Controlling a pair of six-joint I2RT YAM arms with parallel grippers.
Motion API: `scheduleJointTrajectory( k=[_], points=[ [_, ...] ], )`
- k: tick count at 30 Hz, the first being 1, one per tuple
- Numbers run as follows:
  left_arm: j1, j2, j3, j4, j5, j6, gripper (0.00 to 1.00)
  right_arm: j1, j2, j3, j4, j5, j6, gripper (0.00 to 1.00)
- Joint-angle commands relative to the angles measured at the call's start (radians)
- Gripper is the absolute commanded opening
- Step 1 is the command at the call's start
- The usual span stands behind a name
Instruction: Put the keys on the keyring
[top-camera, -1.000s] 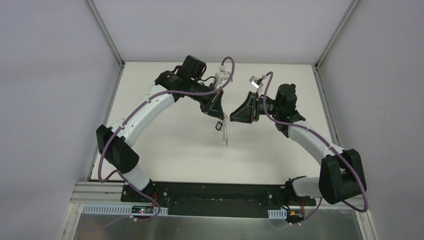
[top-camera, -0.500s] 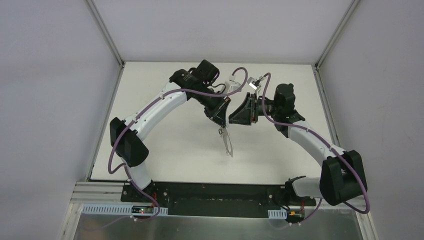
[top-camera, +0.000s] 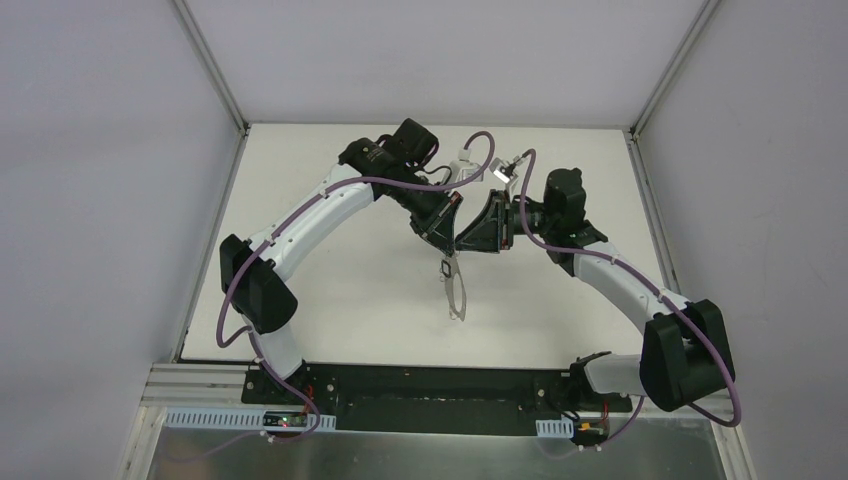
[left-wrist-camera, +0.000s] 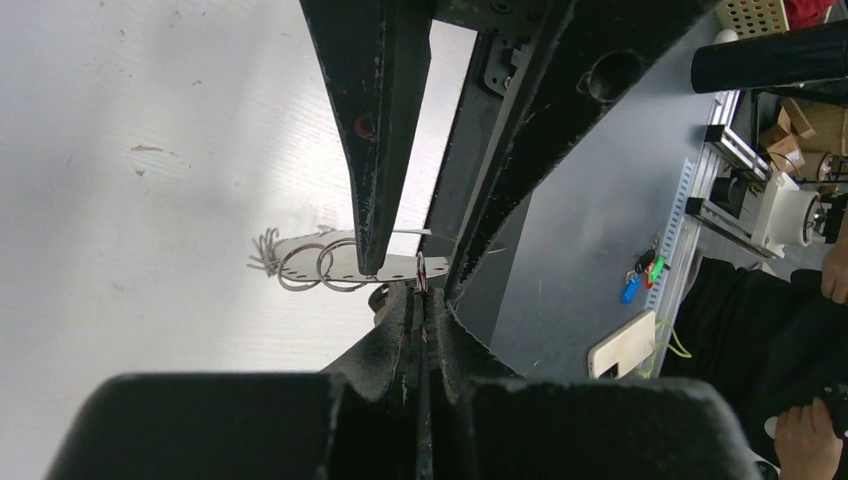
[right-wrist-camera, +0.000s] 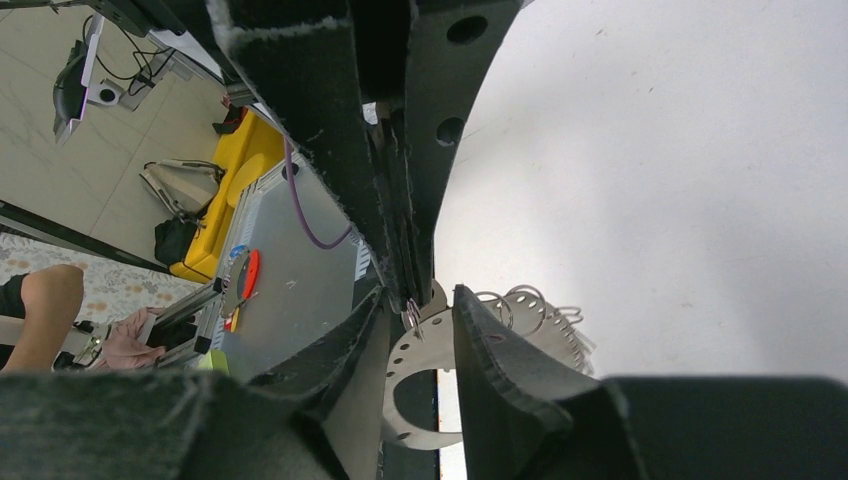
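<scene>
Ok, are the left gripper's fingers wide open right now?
No, the fingers of the left gripper are pressed tight together, pinching a small ring on the keyring.

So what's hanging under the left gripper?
The keyring hangs from the shut left gripper, silvery rings strung on it, flanked by the open right gripper. The left fingers cover the gripped spot.

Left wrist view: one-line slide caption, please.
Left gripper, shut on the keyring, sits between the right gripper's parted fingers over the white table.
</scene>
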Motion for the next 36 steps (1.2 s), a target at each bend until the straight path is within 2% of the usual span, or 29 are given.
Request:
scheduleJointTrajectory(
  k=[1, 9, 15, 22, 32, 36],
  points=[
    [0.004, -0.018, 0.017, 0.018, 0.059, -0.009, 0.00, 0.008, 0.003, 0.040, 0.003, -0.040, -0.036, 0.29],
    [0.022, -0.025, 0.000, 0.040, 0.064, -0.014, 0.00, 0.008, 0.007, 0.052, -0.030, -0.056, -0.060, 0.24],
    [0.024, -0.021, 0.000, 0.045, 0.071, -0.022, 0.00, 0.016, 0.014, 0.060, -0.034, -0.058, -0.058, 0.16],
    [0.031, -0.015, -0.002, 0.063, 0.068, -0.034, 0.00, 0.026, 0.015, 0.064, -0.036, -0.067, -0.048, 0.00],
    [0.066, -0.051, -0.054, 0.166, 0.055, -0.089, 0.00, 0.013, 0.017, 0.088, -0.035, -0.051, -0.011, 0.00],
    [0.073, -0.068, -0.074, 0.201, 0.056, -0.101, 0.06, 0.001, 0.012, 0.095, -0.034, -0.029, 0.008, 0.00]
  ],
)
